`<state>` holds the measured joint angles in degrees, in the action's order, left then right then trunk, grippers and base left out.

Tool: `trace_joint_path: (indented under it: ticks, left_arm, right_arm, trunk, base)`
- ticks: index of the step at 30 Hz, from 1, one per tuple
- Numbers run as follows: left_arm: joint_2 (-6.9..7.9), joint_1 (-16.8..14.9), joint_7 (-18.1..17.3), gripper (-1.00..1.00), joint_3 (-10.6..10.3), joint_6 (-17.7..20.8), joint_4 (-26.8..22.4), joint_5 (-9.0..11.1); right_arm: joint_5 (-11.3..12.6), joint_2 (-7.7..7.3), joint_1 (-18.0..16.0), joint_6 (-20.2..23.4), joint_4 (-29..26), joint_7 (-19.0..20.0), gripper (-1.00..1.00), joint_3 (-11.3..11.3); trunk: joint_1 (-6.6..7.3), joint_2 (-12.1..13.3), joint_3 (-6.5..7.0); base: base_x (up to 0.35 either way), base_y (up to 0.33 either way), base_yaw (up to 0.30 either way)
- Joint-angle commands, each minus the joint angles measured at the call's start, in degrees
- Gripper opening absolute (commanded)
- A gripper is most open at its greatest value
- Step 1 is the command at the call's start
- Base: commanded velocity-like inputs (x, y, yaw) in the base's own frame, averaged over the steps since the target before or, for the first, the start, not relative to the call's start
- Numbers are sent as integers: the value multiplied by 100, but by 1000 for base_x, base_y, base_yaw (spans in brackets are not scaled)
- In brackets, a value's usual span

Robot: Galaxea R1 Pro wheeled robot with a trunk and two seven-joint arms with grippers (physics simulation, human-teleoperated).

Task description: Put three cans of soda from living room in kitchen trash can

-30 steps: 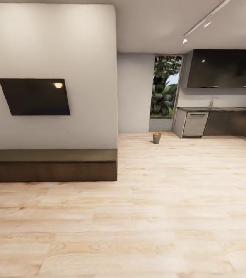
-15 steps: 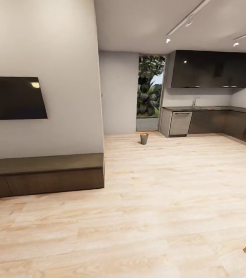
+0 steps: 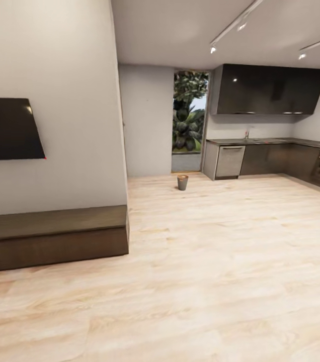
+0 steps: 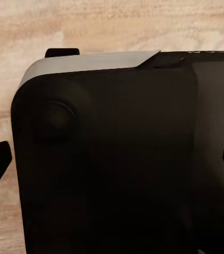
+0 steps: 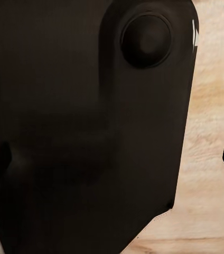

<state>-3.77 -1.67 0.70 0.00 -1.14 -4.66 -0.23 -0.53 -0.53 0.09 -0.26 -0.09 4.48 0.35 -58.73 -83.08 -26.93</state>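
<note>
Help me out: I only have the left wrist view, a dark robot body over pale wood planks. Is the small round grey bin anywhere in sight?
Observer: Yes. In the head view the small round grey bin with a coppery inner wall stands on the floor far ahead, below a tall window showing green plants.
Operator: What is beside it?
Observer: To its right is a grey dishwasher front, where the dark kitchen cabinets begin.
Operator: And on the way there?
Observer: The light wood plank floor runs up to it; a low dark wooden bench under a black wall TV lies off to the left.
</note>
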Motion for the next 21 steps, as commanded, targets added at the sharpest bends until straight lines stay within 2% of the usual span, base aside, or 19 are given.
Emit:
trace_joint_path:
  ticks: [1,11,21]
  left_arm:
    - [-6,0,0,100,0,0,0,-1]
    - [-35,0,0,100,0,0,0,-3]
    - [-36,0,0,100,0,0,0,0]
  right_arm:
    - [0,0,0,0,0,0,100,0]
    - [-13,8,0,0,0,0,100,13]
    - [-17,9,0,-2,0,0,100,9]
  trunk:
    - [0,0,0]
    - [0,0,0]
    - [0,0,0]
  base:
    - [343,0,-207]
    - [343,0,-207]
    - [343,0,-26]
